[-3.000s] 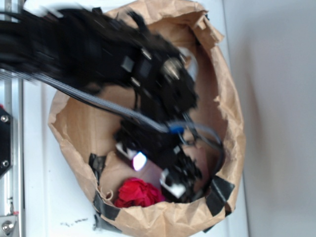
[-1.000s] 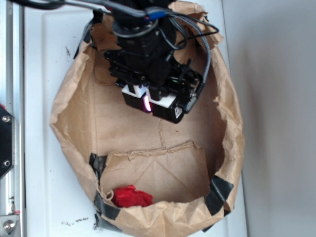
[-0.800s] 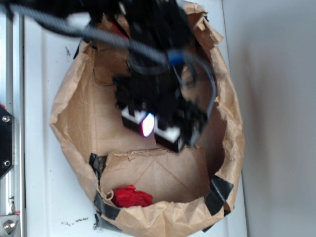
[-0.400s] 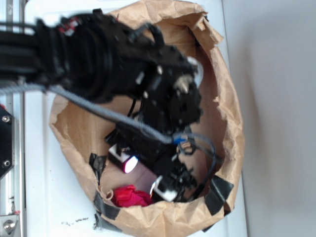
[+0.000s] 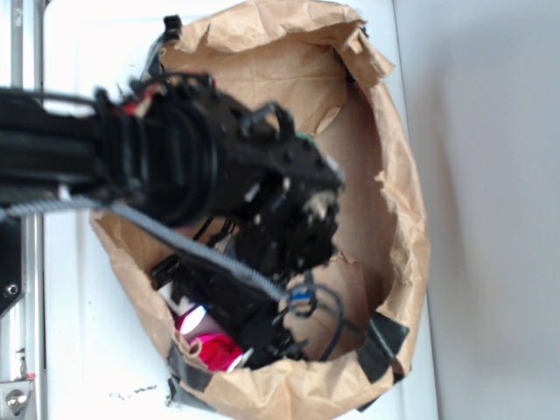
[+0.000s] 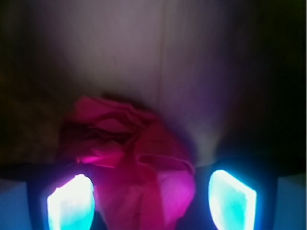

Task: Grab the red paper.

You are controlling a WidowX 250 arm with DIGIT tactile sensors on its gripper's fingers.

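The claw point(image 6: 151, 201) is spread apart, its two glowing fingers point(image 6: 69, 201) on either side of the red paper point(image 6: 139, 167), which sits between them and slightly ahead, seemingly not yet pinched. All this lies inside the brown paper bag point(image 5: 398, 219) on the white counter point(image 5: 96, 44).

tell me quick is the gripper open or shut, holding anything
Gripper: open, one glowing finger on each side of the red paper, not yet closed on it, holding nothing.
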